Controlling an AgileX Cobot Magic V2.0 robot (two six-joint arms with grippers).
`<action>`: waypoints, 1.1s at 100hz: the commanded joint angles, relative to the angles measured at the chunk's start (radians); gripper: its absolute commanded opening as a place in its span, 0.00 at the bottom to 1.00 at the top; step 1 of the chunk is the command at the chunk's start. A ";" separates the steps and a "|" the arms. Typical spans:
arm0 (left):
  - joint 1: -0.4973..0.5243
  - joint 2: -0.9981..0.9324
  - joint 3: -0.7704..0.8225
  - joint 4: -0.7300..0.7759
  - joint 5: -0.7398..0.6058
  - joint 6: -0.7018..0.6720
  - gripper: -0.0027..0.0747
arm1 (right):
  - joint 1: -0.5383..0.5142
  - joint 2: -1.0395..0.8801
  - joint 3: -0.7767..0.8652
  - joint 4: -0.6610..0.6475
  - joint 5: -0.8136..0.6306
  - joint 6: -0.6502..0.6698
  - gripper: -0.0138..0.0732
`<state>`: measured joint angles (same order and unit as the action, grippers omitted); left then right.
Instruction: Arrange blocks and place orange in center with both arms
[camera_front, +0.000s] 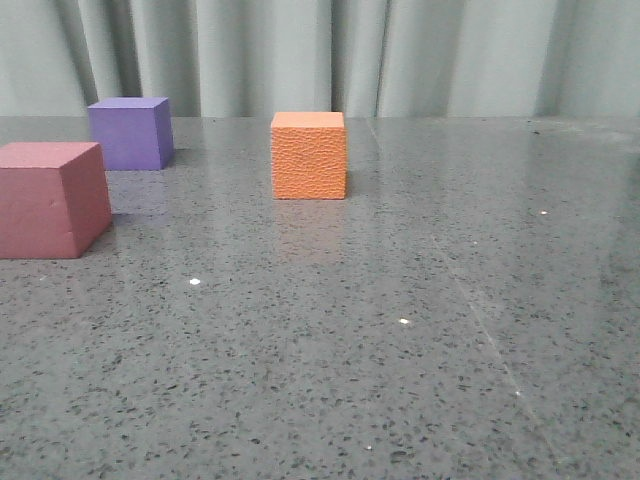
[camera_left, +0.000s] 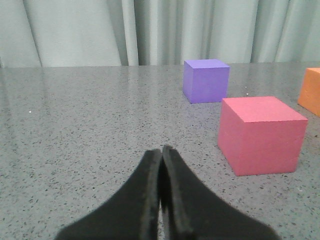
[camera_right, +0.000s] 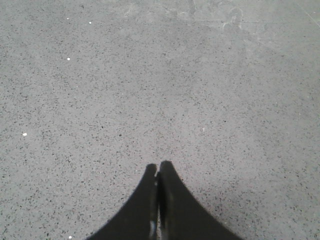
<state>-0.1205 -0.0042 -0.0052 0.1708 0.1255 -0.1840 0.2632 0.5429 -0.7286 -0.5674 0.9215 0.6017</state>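
The orange cube (camera_front: 309, 155) with a pebbled surface stands near the middle of the table in the front view. The purple cube (camera_front: 130, 132) is at the back left and the pink-red cube (camera_front: 52, 198) is at the left edge, nearer the front. In the left wrist view my left gripper (camera_left: 161, 150) is shut and empty, low over the table, with the pink-red cube (camera_left: 261, 134), the purple cube (camera_left: 205, 80) and an edge of the orange cube (camera_left: 312, 91) beyond it. My right gripper (camera_right: 158, 165) is shut and empty over bare table. Neither gripper shows in the front view.
The grey speckled tabletop (camera_front: 400, 320) carries a few white flecks. A pale green curtain (camera_front: 320, 55) hangs behind the table's far edge.
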 joint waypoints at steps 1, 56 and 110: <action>0.002 -0.033 0.054 -0.004 -0.089 -0.001 0.01 | -0.007 0.002 -0.025 -0.043 -0.050 -0.008 0.02; 0.002 -0.033 0.054 -0.004 -0.089 -0.001 0.01 | -0.007 -0.163 0.238 0.025 -0.476 -0.008 0.02; 0.002 -0.033 0.054 -0.004 -0.089 -0.001 0.01 | -0.188 -0.568 0.644 0.434 -0.740 -0.330 0.02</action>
<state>-0.1205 -0.0042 -0.0052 0.1708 0.1255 -0.1840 0.0821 0.0042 -0.0990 -0.1467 0.3261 0.3034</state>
